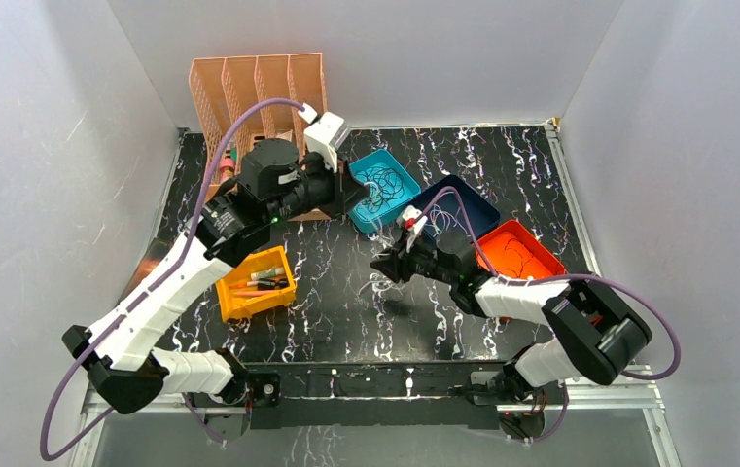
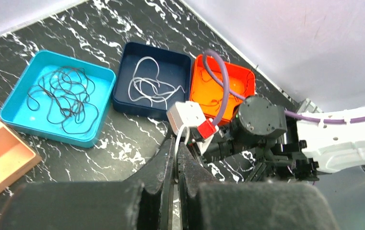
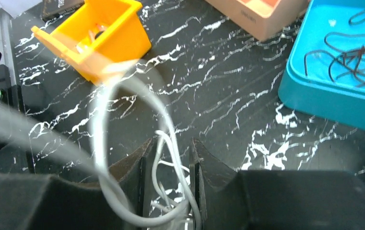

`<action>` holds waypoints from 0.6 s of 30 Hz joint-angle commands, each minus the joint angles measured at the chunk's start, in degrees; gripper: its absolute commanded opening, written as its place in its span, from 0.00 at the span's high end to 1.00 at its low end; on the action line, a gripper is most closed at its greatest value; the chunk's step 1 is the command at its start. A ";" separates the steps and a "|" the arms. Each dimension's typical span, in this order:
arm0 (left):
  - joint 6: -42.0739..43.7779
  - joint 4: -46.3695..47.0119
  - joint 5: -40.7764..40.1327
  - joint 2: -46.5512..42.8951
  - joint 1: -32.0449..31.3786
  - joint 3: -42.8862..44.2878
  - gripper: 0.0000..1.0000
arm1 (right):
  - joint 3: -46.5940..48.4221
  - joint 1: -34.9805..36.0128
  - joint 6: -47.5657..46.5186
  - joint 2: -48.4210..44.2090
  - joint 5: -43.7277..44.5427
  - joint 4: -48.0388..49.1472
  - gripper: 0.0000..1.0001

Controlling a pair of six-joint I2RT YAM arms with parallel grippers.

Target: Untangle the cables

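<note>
The pale cable (image 3: 100, 129) you are working on hangs in the air between your two grippers, over the middle of the marbled table (image 1: 346, 292) and outside every tray. Your left gripper (image 2: 176, 143) has its fingers pressed together on one thin strand of it, which comes out of the fingertips. Your right gripper (image 3: 170, 143) sits lower and a hand's width above the table top, with its jaws partly spread. Several loops of the same cable lie in that gap, and one blurred strand rises out of it to the upper left — nothing shows the pads clamping on it. Just beyond your grippers, a black cable (image 2: 65, 98) lies in loose curls inside the teal tray (image 2: 46, 127). Beside that, a white cable (image 2: 147, 86) lies looped inside the navy tray (image 2: 137, 108). The orange tray (image 2: 240, 79) sits touching the navy one, on its right. Further out on your left stands a yellow bin (image 1: 239, 302) with small items inside — behind it, at the back corner, is a peach slotted organizer (image 1: 259, 88).
</note>
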 commanded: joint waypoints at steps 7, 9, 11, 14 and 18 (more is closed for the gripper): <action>4.37 -1.74 -6.74 1.45 0.24 11.54 1.00 | -6.77 0.13 1.88 -4.57 3.71 -0.09 0.61; 5.15 -1.93 -8.27 1.83 0.24 13.16 1.00 | -9.13 0.20 2.13 -5.19 3.96 -0.27 0.61; 5.81 -2.00 -9.65 2.22 0.24 14.77 1.00 | -10.98 0.20 2.38 -5.88 4.27 -0.60 0.61; 6.86 -1.96 -10.82 2.94 0.22 17.15 1.00 | -13.11 0.16 2.59 -6.76 4.87 -0.82 0.62; 7.97 -1.96 -11.34 4.08 0.25 20.20 1.00 | -15.21 0.14 2.99 -7.44 5.26 -0.92 0.62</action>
